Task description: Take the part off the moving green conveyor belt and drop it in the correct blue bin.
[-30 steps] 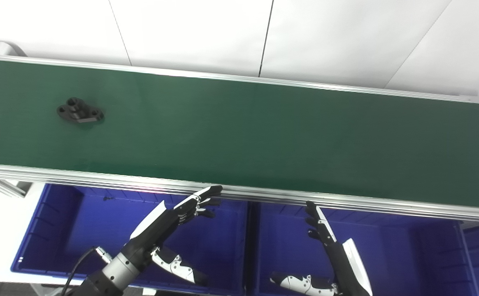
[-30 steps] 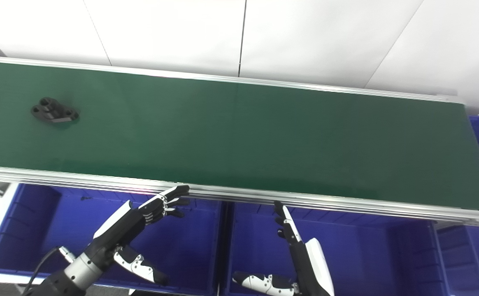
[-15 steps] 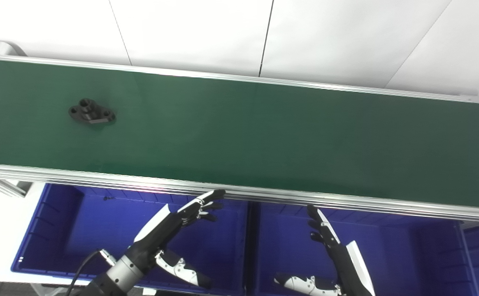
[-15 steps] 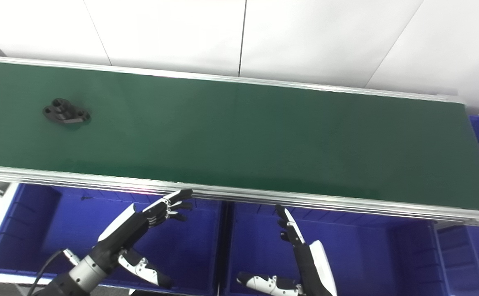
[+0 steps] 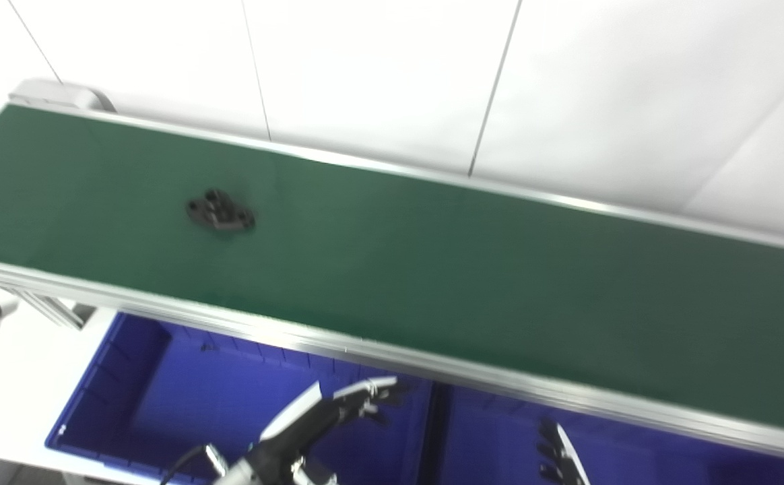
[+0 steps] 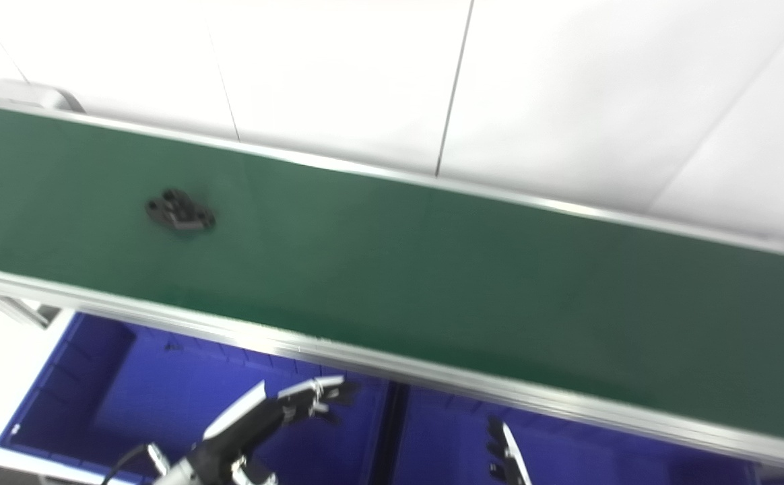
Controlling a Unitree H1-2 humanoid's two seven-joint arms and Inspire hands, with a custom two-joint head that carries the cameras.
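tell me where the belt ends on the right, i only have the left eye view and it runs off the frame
observer: the right eye view shows the green conveyor belt ending at a corner just inside the picture's right edge.
operator: any other part on that last stretch
observer: no, that stretch is bare up to the end. The only one is the black part, far over on the belt's left side.
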